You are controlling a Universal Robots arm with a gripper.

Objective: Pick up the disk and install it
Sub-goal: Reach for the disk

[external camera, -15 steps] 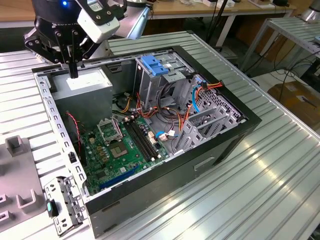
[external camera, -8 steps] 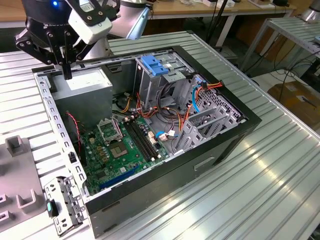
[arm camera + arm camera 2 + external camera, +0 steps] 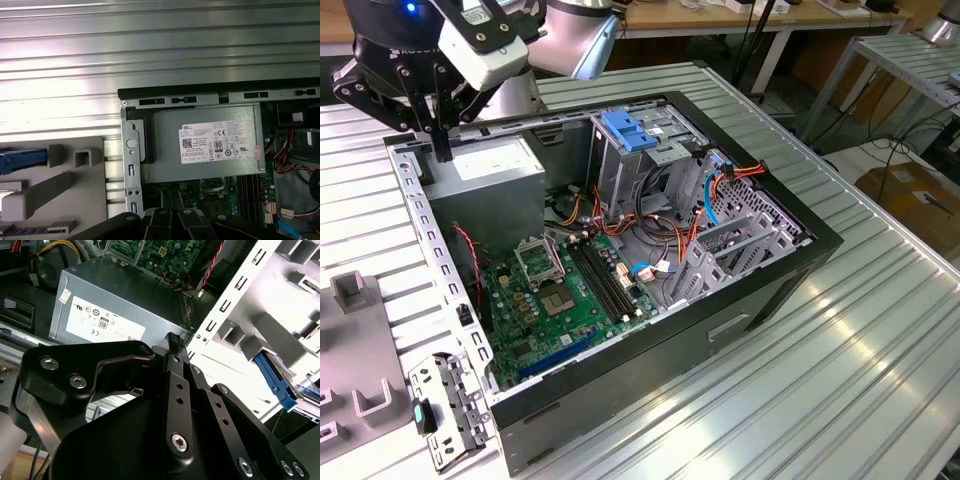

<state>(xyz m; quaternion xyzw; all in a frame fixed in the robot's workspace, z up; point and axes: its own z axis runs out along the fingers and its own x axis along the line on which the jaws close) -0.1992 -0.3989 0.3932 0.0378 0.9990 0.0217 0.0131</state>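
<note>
The disk shows by its blue side rail and a corner of its label, resting in a grey holder just outside the computer case. The first wrist view catches the same blue rail of the disk in the holder. My gripper hangs over the back corner of the open case, above the power-supply box, its black fingers pressed together with nothing between them. In the second wrist view the gripper points at that box, a short way from the disk.
The case holds a green motherboard, a tall metal cage with a blue plastic top and bundled cables. A perforated case wall stands between the gripper and the grey holder. Ribbed metal table surrounds the case.
</note>
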